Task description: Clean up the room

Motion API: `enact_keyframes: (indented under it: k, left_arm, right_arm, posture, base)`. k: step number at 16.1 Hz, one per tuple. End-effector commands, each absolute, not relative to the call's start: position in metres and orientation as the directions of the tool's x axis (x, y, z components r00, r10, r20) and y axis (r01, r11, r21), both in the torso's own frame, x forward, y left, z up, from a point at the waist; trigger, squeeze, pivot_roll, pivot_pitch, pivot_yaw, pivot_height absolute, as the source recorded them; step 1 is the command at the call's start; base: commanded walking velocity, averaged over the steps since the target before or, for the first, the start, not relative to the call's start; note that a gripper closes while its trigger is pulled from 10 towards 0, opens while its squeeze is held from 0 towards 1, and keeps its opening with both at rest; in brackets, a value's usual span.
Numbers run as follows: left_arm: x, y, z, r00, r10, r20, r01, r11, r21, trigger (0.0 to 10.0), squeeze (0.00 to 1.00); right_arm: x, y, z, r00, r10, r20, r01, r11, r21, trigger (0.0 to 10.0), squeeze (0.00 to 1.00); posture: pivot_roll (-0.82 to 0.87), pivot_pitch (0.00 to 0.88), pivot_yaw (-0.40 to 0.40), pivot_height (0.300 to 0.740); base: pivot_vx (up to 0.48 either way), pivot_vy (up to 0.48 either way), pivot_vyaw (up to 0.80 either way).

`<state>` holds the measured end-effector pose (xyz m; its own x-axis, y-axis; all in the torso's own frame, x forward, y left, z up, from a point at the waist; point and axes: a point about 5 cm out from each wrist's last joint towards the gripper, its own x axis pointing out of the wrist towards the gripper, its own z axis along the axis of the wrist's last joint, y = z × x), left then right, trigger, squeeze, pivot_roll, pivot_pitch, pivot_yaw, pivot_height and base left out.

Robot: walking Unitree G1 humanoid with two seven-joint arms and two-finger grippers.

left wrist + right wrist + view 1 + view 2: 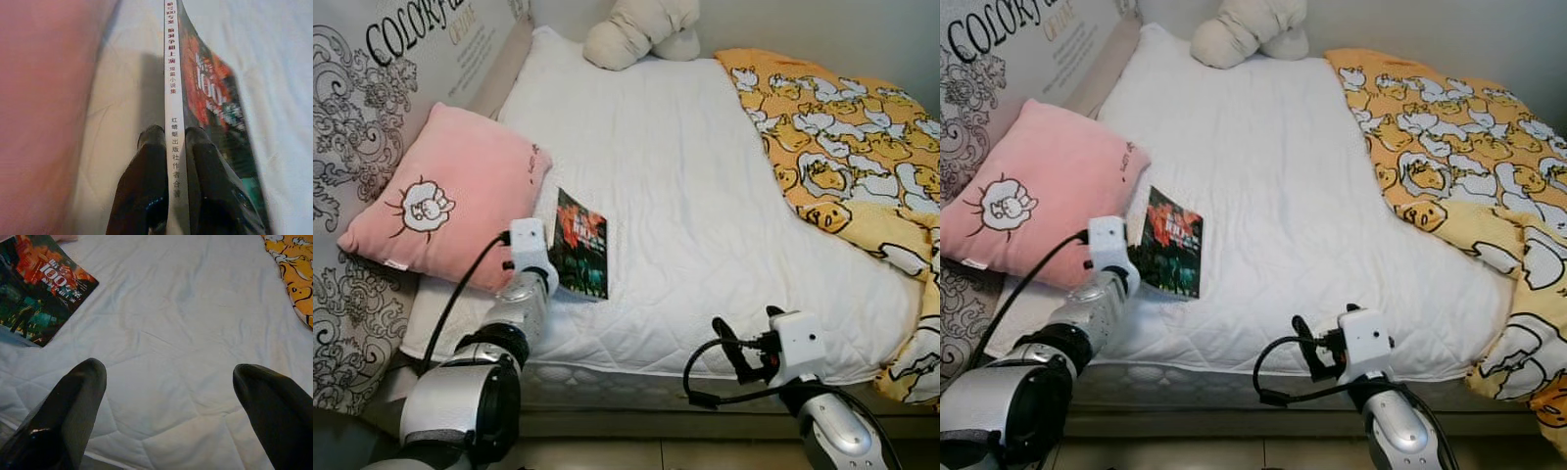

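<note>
The left claw (171, 142), of glossy black plastic, pinches the smooth white paper spine of a book (581, 245) with a glossy dark cover. Beside that claw lies a soft pink plush pillow (445, 196). Beneath the right claw (168, 382), the bed (685, 196) sheet is matt white quilted cloth.

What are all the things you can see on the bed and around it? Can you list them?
Book: one, dark cover with red and green, on the white mattress beside the pillow, its spine pinched by the left hand.
Pillow: one, pink with a small cartoon, at the bed's left edge.
Soft toy: one, cream, at the far end of the bed.
Blanket: one, yellow-orange with cartoon figures, along the bed's right side.
Mattress: one, white, quilted.
Printed panel: one, pale with black swirls and lettering, left of the bed.
Left hand: shut on the book.
Right hand: open, above the mattress's near edge.
</note>
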<state>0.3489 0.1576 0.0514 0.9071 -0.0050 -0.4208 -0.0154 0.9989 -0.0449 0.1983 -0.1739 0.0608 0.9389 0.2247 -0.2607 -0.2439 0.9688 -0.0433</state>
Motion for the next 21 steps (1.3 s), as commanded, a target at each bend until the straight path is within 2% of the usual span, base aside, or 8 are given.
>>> enact_keyframes:
  k: [1, 4, 5, 6, 7, 16, 19, 21]
  left_arm:
    - [0.343, 0.149, 0.042, 0.882, -0.022, -0.470, 0.037, 0.999, 0.023, 10.0, 0.00]
    - [0.346, 0.164, 0.046, 0.886, 0.080, -0.457, -0.041, 0.995, 0.095, 10.0, 0.04]
    - [0.349, 0.170, 0.051, 0.890, 0.113, -0.443, -0.070, 0.991, 0.113, 10.0, 0.71]
    - [0.350, 0.174, 0.054, 0.891, 0.130, -0.434, -0.088, 0.989, 0.116, 10.0, 0.79]
    - [0.353, 0.180, 0.058, 0.892, 0.157, -0.424, -0.112, 0.985, 0.131, 10.0, 1.00]
    - [0.362, 0.186, 0.075, 0.931, 0.112, -0.348, -0.033, 0.974, 0.224, 10.0, 1.00]
    - [0.363, 0.148, 0.086, 0.954, -0.201, -0.224, 0.250, 0.943, 0.218, 10.0, 1.00]
    - [0.352, 0.145, 0.079, 0.944, -0.273, -0.184, 0.302, 0.940, 0.160, 10.0, 1.00]
  right_arm:
    - [0.196, -0.180, 0.065, 0.938, 0.220, -0.267, -0.246, 0.967, -0.068, 10.0, 0.00]
    - [0.187, -0.186, 0.066, 0.935, 0.208, -0.287, -0.239, 0.968, -0.080, 10.0, 0.00]
    - [0.185, -0.188, 0.066, 0.935, 0.202, -0.291, -0.235, 0.968, -0.082, 10.0, 0.00]
    - [0.184, -0.189, 0.065, 0.935, 0.200, -0.294, -0.233, 0.969, -0.083, 10.0, 0.00]
    - [0.184, -0.189, 0.065, 0.934, 0.197, -0.298, -0.231, 0.969, -0.083, 10.0, 0.00]
    - [0.201, -0.178, 0.056, 0.941, 0.187, -0.281, -0.208, 0.977, -0.048, 10.0, 0.00]
    - [0.219, -0.175, 0.068, 0.983, 0.087, -0.164, -0.090, 0.996, -0.007, 10.0, 0.00]
    - [0.230, -0.184, 0.072, 0.991, -0.032, -0.130, 0.031, 0.999, -0.008, 10.0, 0.00]
  posture:
    - [-0.21, 0.027, -0.128, 0.740]
    - [-0.24, 0.031, -0.129, 0.740]
    - [-0.24, 0.031, -0.128, 0.740]
    - [-0.24, 0.031, -0.126, 0.740]
    - [-0.24, 0.031, -0.123, 0.740]
    - [-0.15, 0.000, -0.059, 0.740]
    - [-0.08, 0.000, 0.014, 0.740]
    - [-0.06, 0.000, 0.026, 0.740]
  base:
    - [0.000, 0.000, 0.00]
    - [0.000, 0.000, 0.00]
    - [0.000, 0.000, 0.00]
    - [0.000, 0.000, 0.00]
    - [0.000, 0.000, 0.00]
    - [0.000, 0.000, 0.00]
    - [0.000, 0.000, 0.00]
    - [0.000, 0.000, 0.00]
